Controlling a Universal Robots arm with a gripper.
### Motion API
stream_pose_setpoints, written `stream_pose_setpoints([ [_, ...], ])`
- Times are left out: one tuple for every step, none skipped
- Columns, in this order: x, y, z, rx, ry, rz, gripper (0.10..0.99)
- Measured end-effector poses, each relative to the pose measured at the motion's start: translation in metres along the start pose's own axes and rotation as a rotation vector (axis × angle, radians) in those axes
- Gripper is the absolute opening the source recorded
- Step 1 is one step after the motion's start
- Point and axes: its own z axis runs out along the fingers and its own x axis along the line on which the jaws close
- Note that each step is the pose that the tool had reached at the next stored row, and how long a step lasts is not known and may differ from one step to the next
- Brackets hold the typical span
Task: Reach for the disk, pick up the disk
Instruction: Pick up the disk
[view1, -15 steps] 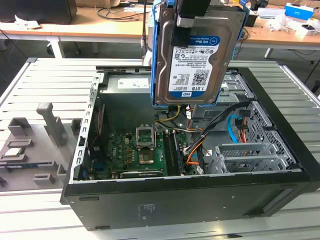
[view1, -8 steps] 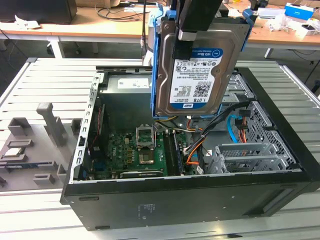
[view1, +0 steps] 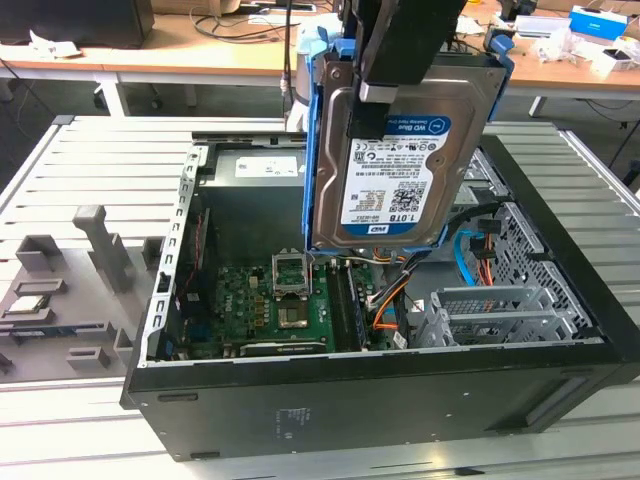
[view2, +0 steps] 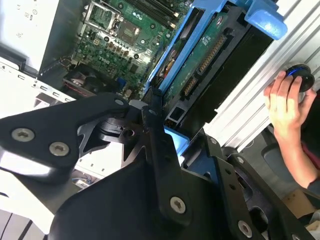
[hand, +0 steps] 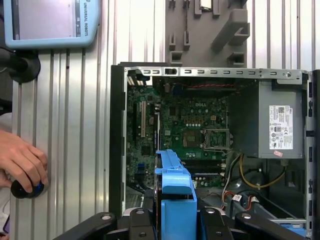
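Robotics lab: slatted aluminium table (view1: 60, 150), open computer case (view1: 380, 400), cluttered desks (view1: 200, 50) behind

We see an open black computer case (view1: 380, 400) lying on a slatted metal table (view1: 90, 150), its green motherboard (hand: 195, 125) exposed beside a grey power supply (hand: 280, 125). Grey fixture blocks (view1: 100, 250) stand nearby.

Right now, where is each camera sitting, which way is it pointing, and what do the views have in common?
Exterior view: off the arm, above the table, looking down into the open computer case; the claw holds the disk lifted above it.
First wrist view: on the arm, looking straight down at the motherboard; claw linkage shows, a hand rests beside.
Second wrist view: on the arm, tilted along the disk's circuit side; claw linkage shows.
Both wrist views share the hand and motherboard.
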Motion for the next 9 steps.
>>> stream_pose_setpoints([
  [0.0011, 0.0, 0.0003, 0.0, -0.0001, 0.0, 0.369],
  [0.0033, 0.0, 0.0009, 0.0, -0.0001, 0.0, 0.369],
  [0.0051, 0.0, 0.0014, 0.0, -0.0001, 0.0, 0.369],
  [0.0074, 0.0, 0.002, 0.0, -0.0001, 0.0, 0.369],
  [0.0083, 0.0, 0.0022, 0.0, 0.0, 0.0, 0.369],
  [0.0093, 0.0, 0.0024, 0.0, -0.0001, 0.0, 0.369],
  [0.0106, 0.0001, 0.0027, 0.0, -0.0001, 0.0, 0.369],
  [0.0115, 0.0, 0.0029, 0.0, -0.0001, 0.0, 0.369],
  [0.0132, 0.0001, 0.0033, 0.0, 0.0, 0.0, 0.369],
])
